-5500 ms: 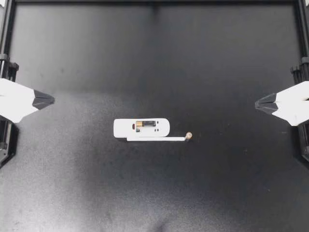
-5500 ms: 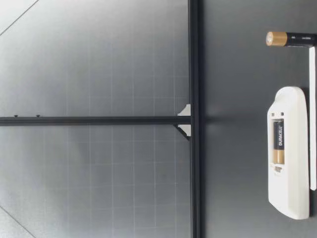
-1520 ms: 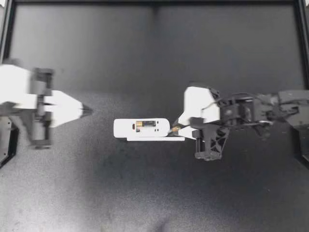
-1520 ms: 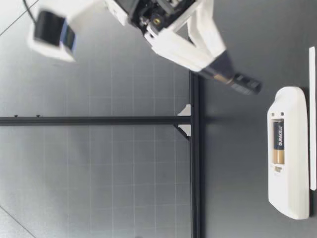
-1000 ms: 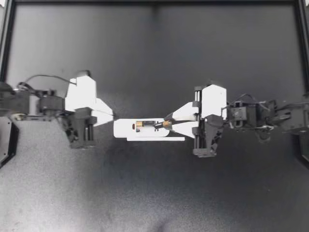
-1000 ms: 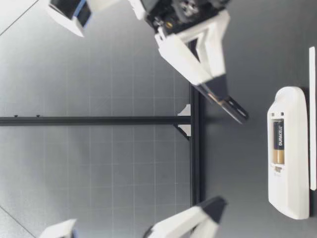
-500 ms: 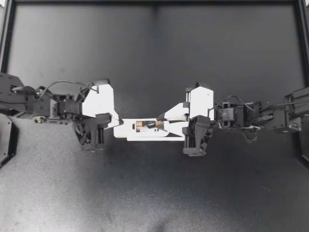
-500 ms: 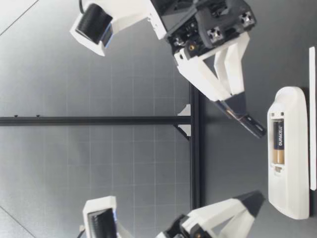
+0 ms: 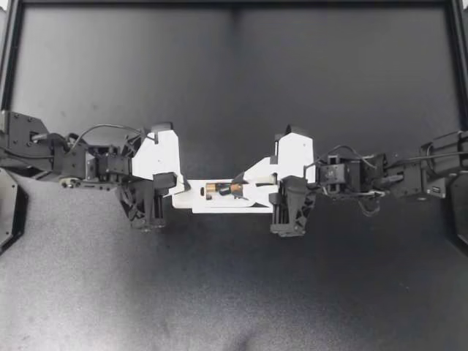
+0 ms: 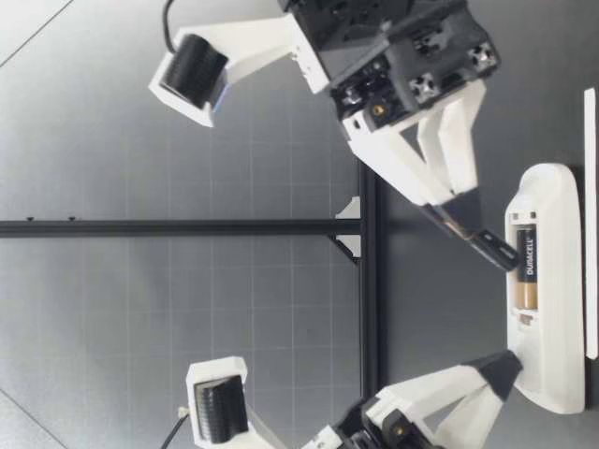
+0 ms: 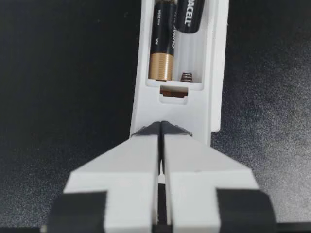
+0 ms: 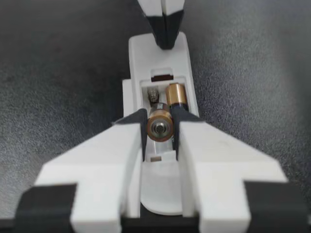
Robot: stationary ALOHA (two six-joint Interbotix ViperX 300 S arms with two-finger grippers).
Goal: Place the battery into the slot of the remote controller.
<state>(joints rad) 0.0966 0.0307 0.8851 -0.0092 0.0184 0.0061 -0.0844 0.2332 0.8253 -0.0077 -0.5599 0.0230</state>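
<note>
My right gripper [image 9: 238,186] is clamped on the AA battery [image 12: 160,125], with one finger on each side. The battery runs along the remote controller's [image 9: 194,193] length. It is tilted, with its gold end toward the right wrist and its black end dipped into the empty bay [image 11: 190,58] beside a seated battery [image 11: 163,48]. Both cells carry white lettering on black. My left gripper [image 9: 178,188] is closed on nothing, its tips resting on the remote's end.

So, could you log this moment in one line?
right gripper: shut on battery over slot | left gripper: shut, tip on remote controller
</note>
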